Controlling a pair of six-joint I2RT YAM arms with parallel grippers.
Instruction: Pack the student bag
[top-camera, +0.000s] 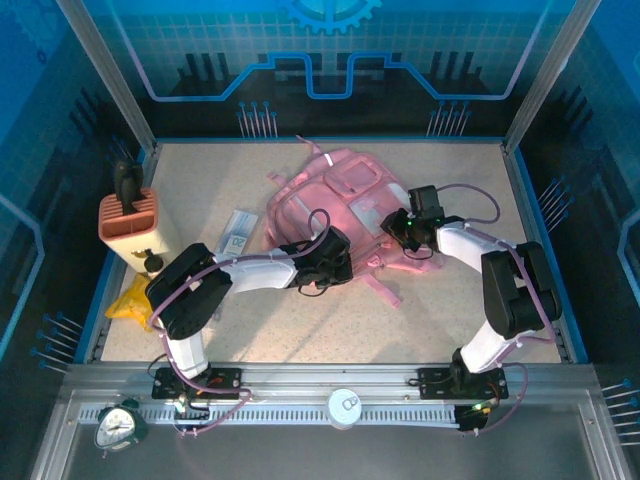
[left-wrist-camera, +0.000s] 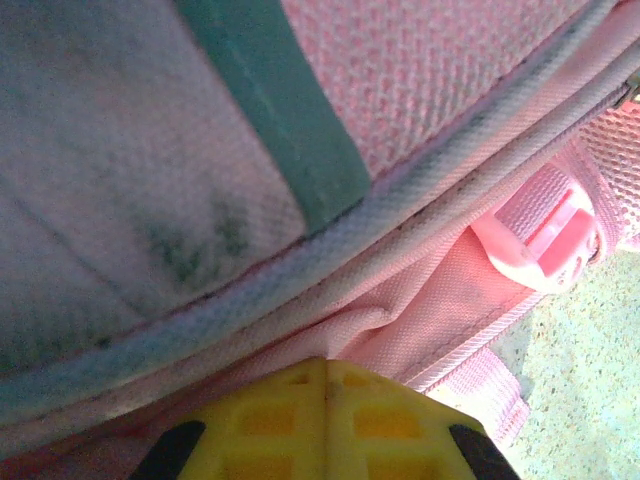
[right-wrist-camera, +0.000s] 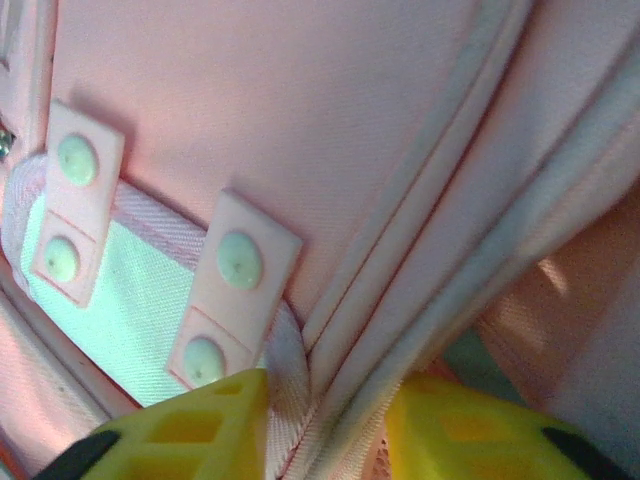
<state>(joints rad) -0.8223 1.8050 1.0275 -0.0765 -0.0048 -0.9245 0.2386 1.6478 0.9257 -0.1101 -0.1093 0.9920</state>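
One large soft pink fabric student bag (top-camera: 340, 205) lies flat on the speckled beige table (top-camera: 480, 330), a little behind its middle and between the two arms. Its thin carry loop points toward the far wall. Loose pink strap ends trail toward the near right, so the long axis seems to run slantwise from far left to near right.

The left gripper (left-wrist-camera: 325, 400) has its two yellow fingers pressed together with only a thin line between them. The tips sit against a fold of pink cloth on the bag's near edge. I cannot tell whether any cloth is caught between them. Close to it there is one teal strip (left-wrist-camera: 280, 110) across the weave and one pink plastic buckle (left-wrist-camera: 545, 235).

The right gripper (right-wrist-camera: 325, 405) is at the bag's right side. Its two yellow fingers are closing on a ridge of piped seam and webbing, which fills the gap between them. Beside that ridge are two pink tabs (right-wrist-camera: 240, 285), each with two pale round rivets, four rivets in all.

One orange ribbed box (top-camera: 128, 225) stands at the left edge and holds one black item. One crumpled yellow thing (top-camera: 130, 302) lies near it. One flat clear packet (top-camera: 238, 232) lies just left of the bag. One green alarm clock (top-camera: 118, 425) and one white round disc (top-camera: 345, 407) sit on the front rail.
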